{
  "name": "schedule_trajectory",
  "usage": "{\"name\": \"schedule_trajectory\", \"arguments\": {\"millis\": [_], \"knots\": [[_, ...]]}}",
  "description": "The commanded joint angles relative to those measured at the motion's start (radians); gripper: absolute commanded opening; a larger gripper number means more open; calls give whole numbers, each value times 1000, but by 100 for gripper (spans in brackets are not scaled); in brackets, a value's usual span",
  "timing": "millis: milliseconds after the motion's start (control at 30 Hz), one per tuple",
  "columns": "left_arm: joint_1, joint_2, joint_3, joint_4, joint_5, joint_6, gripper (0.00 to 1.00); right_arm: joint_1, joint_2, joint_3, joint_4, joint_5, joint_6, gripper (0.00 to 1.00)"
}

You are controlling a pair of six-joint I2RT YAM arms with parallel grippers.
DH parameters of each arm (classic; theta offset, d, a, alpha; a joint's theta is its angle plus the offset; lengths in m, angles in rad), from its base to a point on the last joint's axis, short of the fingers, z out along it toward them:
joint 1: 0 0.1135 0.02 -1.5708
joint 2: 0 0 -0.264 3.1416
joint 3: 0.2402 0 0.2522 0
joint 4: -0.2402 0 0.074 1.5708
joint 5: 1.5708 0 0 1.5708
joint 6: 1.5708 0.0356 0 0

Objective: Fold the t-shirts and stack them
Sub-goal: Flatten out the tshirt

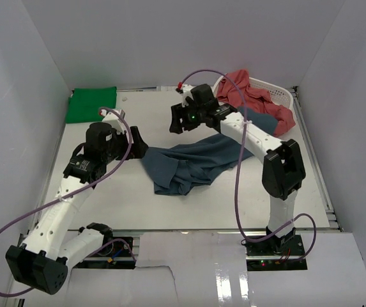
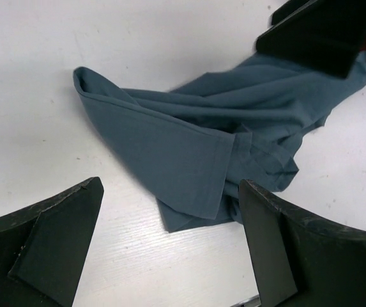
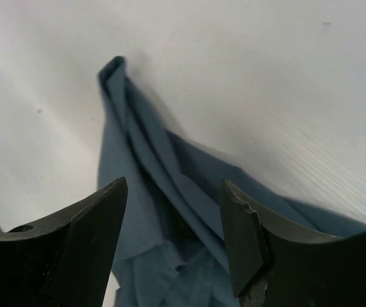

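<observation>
While the slate blue t-shirt (image 1: 192, 165) lies crumpled, left gripper (image 1: 138, 143) and right gripper (image 1: 176, 121) hover empty, jaws parted, at its left and far edges.

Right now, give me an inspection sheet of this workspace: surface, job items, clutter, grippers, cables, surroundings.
Surface: white table, no spills seen.
Job's things: slate blue t-shirt crumpled mid-table; green t-shirt folded at the far left corner; salmon red t-shirts heaped over the white basket, far right.
Clutter: nothing seen.
Grippers: left gripper open, facing the blue shirt's edge; right gripper open above it.
Cables: purple cables loop along both arms.
Surroundings: white walls on three sides.
</observation>
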Motion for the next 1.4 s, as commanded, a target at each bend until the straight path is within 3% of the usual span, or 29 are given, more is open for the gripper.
{"name": "schedule_trajectory", "arguments": {"millis": [0, 100, 300, 433, 467, 700, 1033, 1367], "knots": [[-8, 47, 3, -10, 79, 37, 98, -30, -126, -61, -3, 132, -56, 66], [-16, 94, 11, -23, 96, 12, 98, -47, -178, -118, -18, 194, -77, 67], [-95, 330, 95, -92, 29, -93, 98, -67, -217, -187, -37, 261, -81, 67], [-157, 507, 222, -185, -50, -189, 98, -85, -220, -195, -80, 379, -76, 67], [-203, 653, 338, -245, -66, -243, 98, -117, -231, -222, -94, 408, -70, 67], [-326, 875, 549, -377, -205, -339, 98, -205, -278, -317, -83, 364, -64, 66], [-384, 929, 601, -405, -315, -357, 98, -260, -329, -391, -58, 326, -74, 66], [-386, 938, 620, -411, -327, -364, 95, -269, -320, -399, -52, 298, -68, 66]]}}
